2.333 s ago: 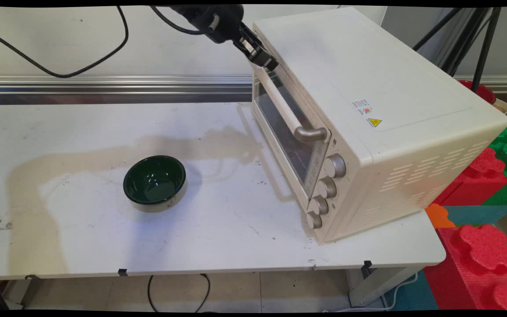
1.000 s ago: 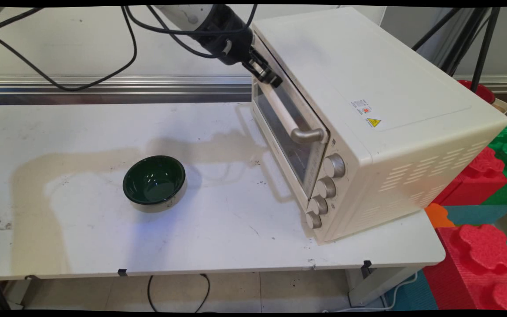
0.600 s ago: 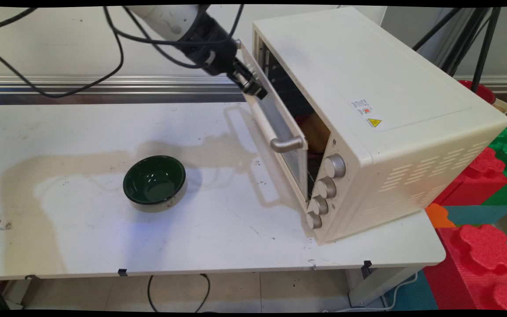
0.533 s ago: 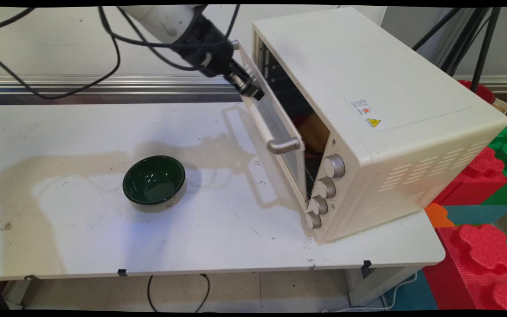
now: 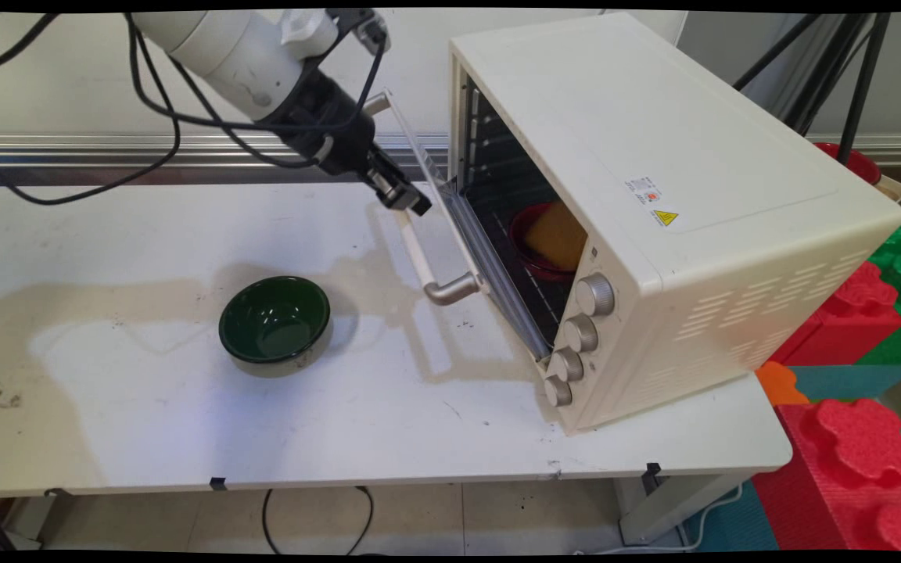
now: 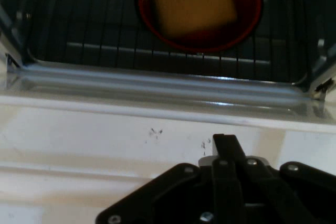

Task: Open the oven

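The gripper [image 5: 407, 199], fingers closed behind the door handle [image 5: 428, 270], holds the oven [image 5: 654, 156] door [image 5: 482, 258] half lowered, a red dish [image 5: 530, 252] on the rack at four o'clock, a green bowl [image 5: 274, 322] at seven

On the top panel of the cream toaster oven [image 5: 654, 141] sit two small stickers. One is a yellow warning triangle [image 5: 665, 217] with a black mark inside, too small to make out. At its eleven o'clock, just beside it, is a white label [image 5: 645, 191] with tiny print and a red spot, none of it legible. No other lettering, brand or number can be read in either view.
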`<state>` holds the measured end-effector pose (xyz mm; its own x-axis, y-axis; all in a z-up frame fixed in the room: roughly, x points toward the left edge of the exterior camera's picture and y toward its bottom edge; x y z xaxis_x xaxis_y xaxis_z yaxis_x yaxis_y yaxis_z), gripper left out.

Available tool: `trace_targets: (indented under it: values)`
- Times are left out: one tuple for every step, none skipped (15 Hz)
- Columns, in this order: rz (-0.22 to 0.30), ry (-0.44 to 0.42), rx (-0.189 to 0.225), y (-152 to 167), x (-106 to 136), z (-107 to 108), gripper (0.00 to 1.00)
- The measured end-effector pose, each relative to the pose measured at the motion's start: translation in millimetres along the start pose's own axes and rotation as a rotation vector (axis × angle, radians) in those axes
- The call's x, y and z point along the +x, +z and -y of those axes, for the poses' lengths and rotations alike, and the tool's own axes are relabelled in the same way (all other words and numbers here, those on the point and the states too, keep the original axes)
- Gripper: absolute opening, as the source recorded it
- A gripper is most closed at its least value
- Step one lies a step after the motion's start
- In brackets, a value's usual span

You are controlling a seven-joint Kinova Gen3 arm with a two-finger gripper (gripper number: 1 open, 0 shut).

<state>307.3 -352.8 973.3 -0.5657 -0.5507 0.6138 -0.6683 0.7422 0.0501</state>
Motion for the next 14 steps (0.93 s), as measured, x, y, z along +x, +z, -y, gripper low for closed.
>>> trace_targets:
  values:
    - [0.004,-0.002,0.000,1.1,-4.4,-0.3,0.00]
    - [0.009,-0.004,-0.001,2.7,-8.9,-0.7,0.00]
    - [0.014,-0.006,0.000,4.7,-13.4,-0.8,0.00]
    - [0.017,-0.007,0.001,6.3,-17.3,-0.9,0.00]
    - [0.019,-0.008,0.001,7.5,-19.8,-0.9,0.00]
    - [0.022,-0.007,0.002,9.6,-23.5,-0.9,0.00]
    - [0.025,-0.007,0.003,11.1,-26.7,-0.8,0.00]
    - [0.027,-0.007,0.005,12.4,-30.4,-0.7,0.00]
    - [0.029,-0.007,0.006,13.6,-33.0,-0.5,0.00]
    - [0.032,-0.006,0.008,15.3,-37.0,-0.3,0.00]
    - [0.033,-0.005,0.010,16.3,-39.7,-0.2,0.00]
    - [0.035,-0.003,0.013,17.9,-43.8,0.1,0.00]
    - [0.036,-0.003,0.015,18.8,-46.5,0.3,0.00]
    - [0.036,-0.003,0.019,20.0,-50.7,0.8,0.00]
